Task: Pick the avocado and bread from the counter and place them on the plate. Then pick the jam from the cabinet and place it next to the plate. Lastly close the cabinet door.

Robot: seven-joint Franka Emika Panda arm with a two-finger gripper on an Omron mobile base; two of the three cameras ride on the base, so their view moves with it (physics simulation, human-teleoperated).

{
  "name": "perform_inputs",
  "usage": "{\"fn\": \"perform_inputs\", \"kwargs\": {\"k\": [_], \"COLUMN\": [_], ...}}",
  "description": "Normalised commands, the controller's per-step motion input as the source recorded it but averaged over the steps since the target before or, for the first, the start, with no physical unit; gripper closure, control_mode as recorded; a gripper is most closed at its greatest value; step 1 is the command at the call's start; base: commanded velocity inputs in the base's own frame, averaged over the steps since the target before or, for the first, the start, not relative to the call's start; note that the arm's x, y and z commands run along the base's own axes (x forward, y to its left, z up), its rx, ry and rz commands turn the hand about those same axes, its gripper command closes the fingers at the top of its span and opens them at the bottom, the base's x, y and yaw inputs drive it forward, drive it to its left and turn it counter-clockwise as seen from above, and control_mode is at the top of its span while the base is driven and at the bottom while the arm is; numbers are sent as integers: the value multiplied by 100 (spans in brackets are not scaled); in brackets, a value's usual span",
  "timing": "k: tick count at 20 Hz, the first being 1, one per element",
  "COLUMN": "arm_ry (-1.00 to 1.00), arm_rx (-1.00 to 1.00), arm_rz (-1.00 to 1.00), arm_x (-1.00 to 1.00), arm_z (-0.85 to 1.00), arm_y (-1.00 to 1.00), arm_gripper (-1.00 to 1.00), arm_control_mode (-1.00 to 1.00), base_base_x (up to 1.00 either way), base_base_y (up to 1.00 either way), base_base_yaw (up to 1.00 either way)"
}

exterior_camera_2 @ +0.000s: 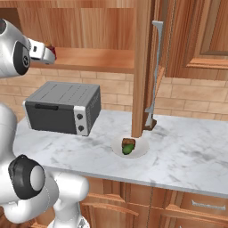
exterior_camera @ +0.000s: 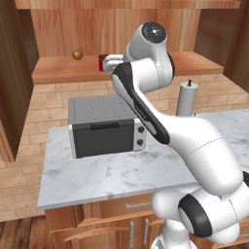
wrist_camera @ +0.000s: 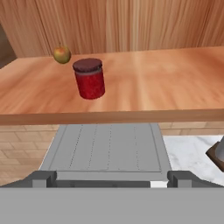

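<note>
The red jam jar (wrist_camera: 89,78) with its darker lid stands upright on the cabinet's plank shelf (wrist_camera: 157,87). My gripper (wrist_camera: 112,178) is open and level with the shelf's front edge, a short way in front of the jam and slightly to its right. Nothing is between the fingertips (wrist_camera: 43,177). From the left base view the hand (exterior_camera: 113,61) sits just in front of the jam (exterior_camera: 101,62). On the counter (exterior_camera_2: 187,151), the white plate (exterior_camera_2: 139,151) holds the avocado (exterior_camera_2: 127,150) and the bread (exterior_camera_2: 128,142). The cabinet door (exterior_camera_2: 143,67) stands open, edge-on above the plate.
A yellowish-brown round fruit (wrist_camera: 62,54) lies on the shelf behind and left of the jam. A grey toaster oven (exterior_camera: 104,126) stands on the counter directly below the hand. A grey cylindrical container (exterior_camera: 187,98) stands at the counter's back right. Another open door (exterior_camera: 12,78) flanks the cabinet's left.
</note>
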Motion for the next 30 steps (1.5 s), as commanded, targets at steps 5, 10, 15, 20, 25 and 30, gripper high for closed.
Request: {"fn": "perform_inputs", "kwargs": {"k": [5, 10, 15, 20, 25, 30], "arm_ry": [0, 0, 0, 0, 0, 0], "arm_rx": [0, 0, 0, 0, 0, 0], "arm_rz": [0, 0, 0, 1, 2, 4], "arm_x": [20, 20, 24, 28, 25, 24], "arm_z": [0, -1, -4, -10, -8, -1], "arm_y": [5, 12, 14, 8, 5, 2], "arm_gripper": [-100, -100, -100, -100, -100, -100], "arm_control_mode": [-100, -100, -100, -100, -100, -100], "base_base_x": [0, 0, 0, 0, 0, 0], "base_base_y": [0, 0, 0, 0, 0, 0], "base_base_yaw": [0, 0, 0, 0, 0, 0]}}
